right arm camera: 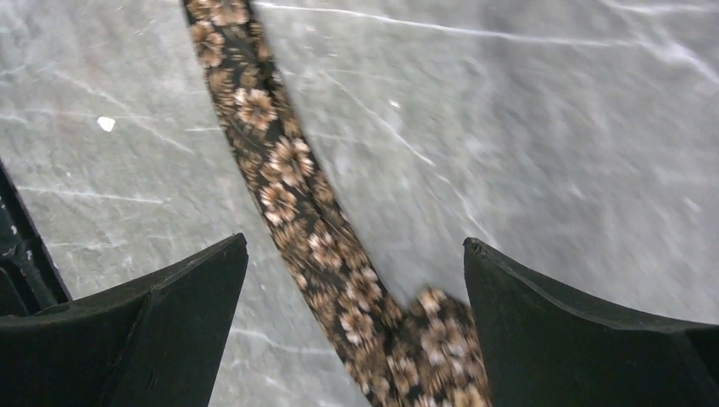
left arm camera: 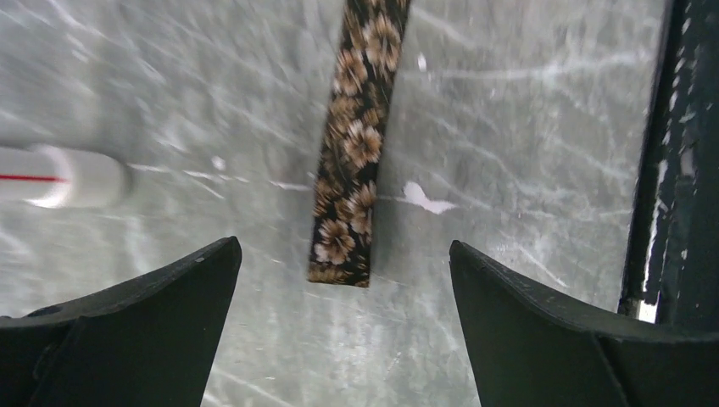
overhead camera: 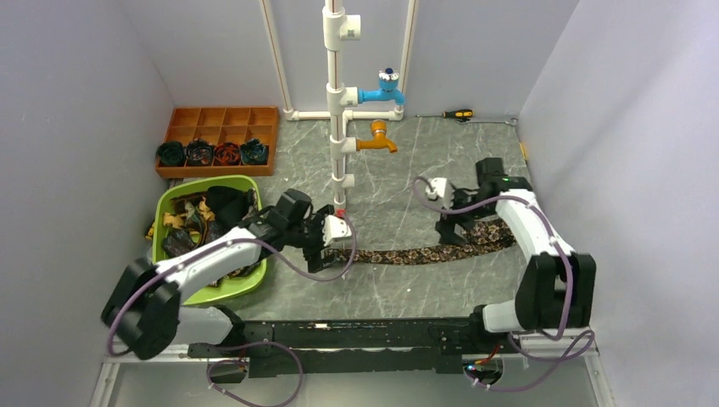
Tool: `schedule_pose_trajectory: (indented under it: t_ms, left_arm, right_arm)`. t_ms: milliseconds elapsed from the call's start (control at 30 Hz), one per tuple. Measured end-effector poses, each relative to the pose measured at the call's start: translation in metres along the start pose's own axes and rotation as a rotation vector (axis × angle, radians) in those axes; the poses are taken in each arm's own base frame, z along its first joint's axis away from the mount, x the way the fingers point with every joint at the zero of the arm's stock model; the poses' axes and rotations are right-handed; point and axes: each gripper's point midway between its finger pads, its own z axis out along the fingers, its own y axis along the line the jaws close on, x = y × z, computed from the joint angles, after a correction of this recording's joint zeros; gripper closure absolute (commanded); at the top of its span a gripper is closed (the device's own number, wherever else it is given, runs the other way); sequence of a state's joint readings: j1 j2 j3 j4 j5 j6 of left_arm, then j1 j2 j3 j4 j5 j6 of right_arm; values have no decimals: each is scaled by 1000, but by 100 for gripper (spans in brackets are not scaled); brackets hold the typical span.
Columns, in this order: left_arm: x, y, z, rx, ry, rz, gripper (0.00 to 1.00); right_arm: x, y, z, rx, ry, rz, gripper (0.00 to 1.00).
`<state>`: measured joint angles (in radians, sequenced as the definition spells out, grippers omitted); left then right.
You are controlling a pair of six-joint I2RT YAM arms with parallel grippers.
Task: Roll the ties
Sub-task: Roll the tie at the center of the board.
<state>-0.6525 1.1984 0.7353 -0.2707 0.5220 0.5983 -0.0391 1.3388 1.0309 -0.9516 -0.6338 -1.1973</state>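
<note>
One tie (overhead camera: 407, 253), black with tan flowers, lies stretched flat across the grey table between the two arms. My left gripper (overhead camera: 335, 263) hovers open over its narrow end. In the left wrist view the squared tip of the tie (left arm camera: 348, 170) lies on the table between the spread fingers of the left gripper (left arm camera: 342, 246), touching neither. My right gripper (overhead camera: 452, 234) is open above the wider part. In the right wrist view the tie (right arm camera: 288, 170) runs diagonally between the fingers of that gripper (right arm camera: 354, 240), loose and ungripped. More ties (overhead camera: 197, 222) lie heaped in a green basket.
The green basket (overhead camera: 246, 284) sits at the left. A brown compartment tray (overhead camera: 222, 119) at the back left holds several rolled coils (overhead camera: 214, 153). A white pipe stand (overhead camera: 337, 110) with blue and orange taps rises mid-table, its foot (left arm camera: 68, 178) close to the left gripper. A screwdriver (overhead camera: 458, 114) lies at the back.
</note>
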Motion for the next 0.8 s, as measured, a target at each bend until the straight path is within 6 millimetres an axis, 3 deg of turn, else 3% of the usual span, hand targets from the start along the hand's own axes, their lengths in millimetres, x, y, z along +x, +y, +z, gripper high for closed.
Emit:
schedule_pose_trajectory:
  t_ms: [133, 300, 433, 667, 800]
  left_arm:
    - [36, -9, 24, 71, 109, -67, 1]
    - [40, -13, 36, 84, 155, -27, 1]
    - [40, -10, 49, 92, 201, 9, 9]
    - [62, -5, 57, 99, 309, 62, 27]
    - [78, -10, 57, 132, 375, 72, 43]
  right_arm:
    - [18, 28, 44, -153, 70, -45, 2]
    - [43, 49, 68, -230, 164, -89, 4]
    - [52, 47, 80, -245, 210, -139, 9]
    - [59, 27, 92, -211, 248, -201, 38]
    - [57, 20, 95, -207, 253, -197, 42]
